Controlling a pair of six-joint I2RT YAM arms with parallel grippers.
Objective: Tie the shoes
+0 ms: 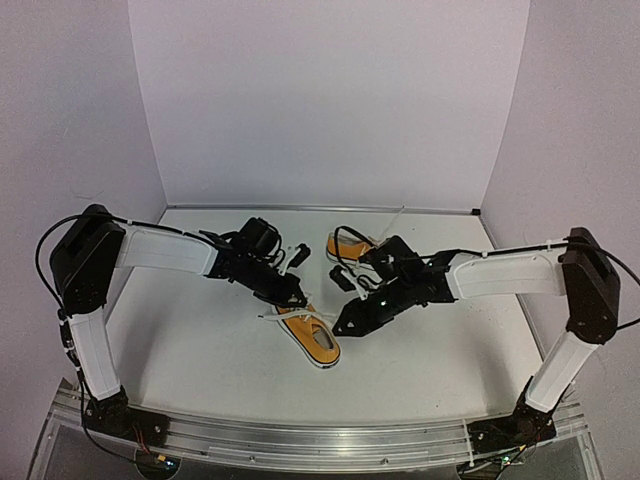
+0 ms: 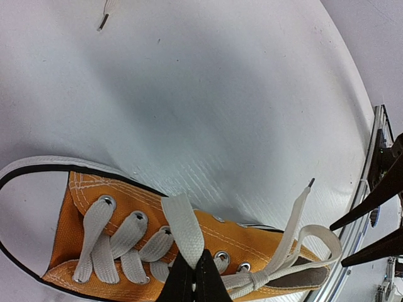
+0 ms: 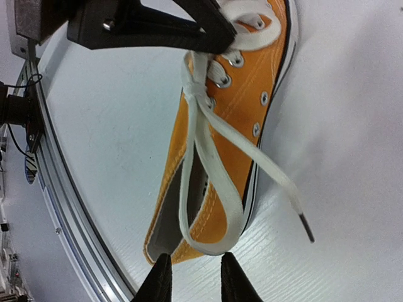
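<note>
Lace (image 2: 184, 229) of near shoe (image 2: 66, 226) pinched in left gripper (image 2: 192, 277); right gripper (image 3: 195, 280) slightly spread, apparently empty, beside loop (image 3: 228, 189)

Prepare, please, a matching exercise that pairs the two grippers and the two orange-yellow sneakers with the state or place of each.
Column one:
1. left gripper
2. right gripper
3. nearer orange-yellow canvas sneaker
4. farther orange-yellow canvas sneaker

Column two:
A. open, fingertips by the nearer sneaker's heel end
B. close to the back wall, partly hidden by the right arm
C. lying between the two grippers
D. shut on a flat white lace

Pairs: 1-D, 2-A, 3-C, 4-B.
</note>
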